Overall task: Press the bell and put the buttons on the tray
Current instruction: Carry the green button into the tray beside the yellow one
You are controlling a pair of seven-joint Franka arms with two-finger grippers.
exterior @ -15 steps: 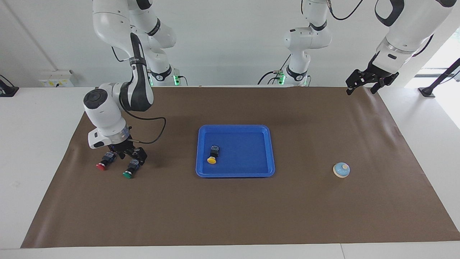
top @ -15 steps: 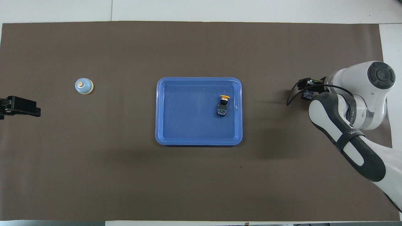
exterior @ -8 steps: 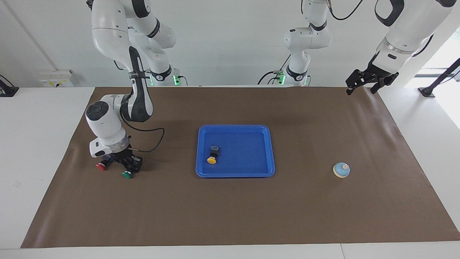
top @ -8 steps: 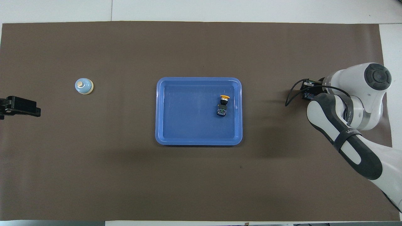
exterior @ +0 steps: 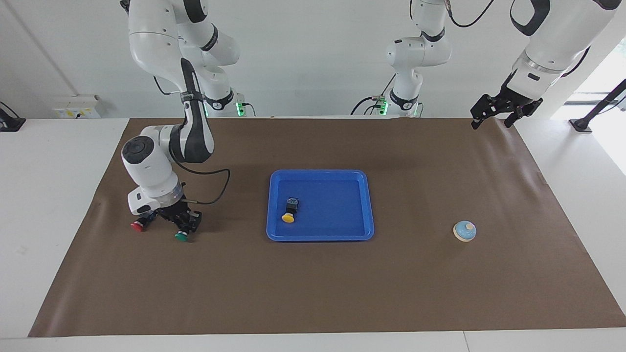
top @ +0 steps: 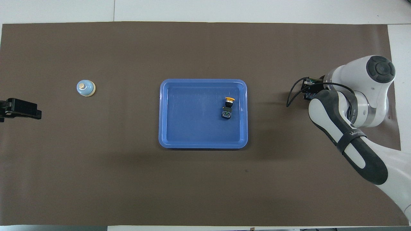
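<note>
The right gripper has just shut its jaws on the green button, ready for the tray; the left gripper waits with jaws open, empty.

Three buttons, one bell, one tray.

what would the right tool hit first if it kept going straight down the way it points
The right tool points down, closed on the green button; going on, that button would probably press into the brown mat. Height above the mat is unclear.
</note>
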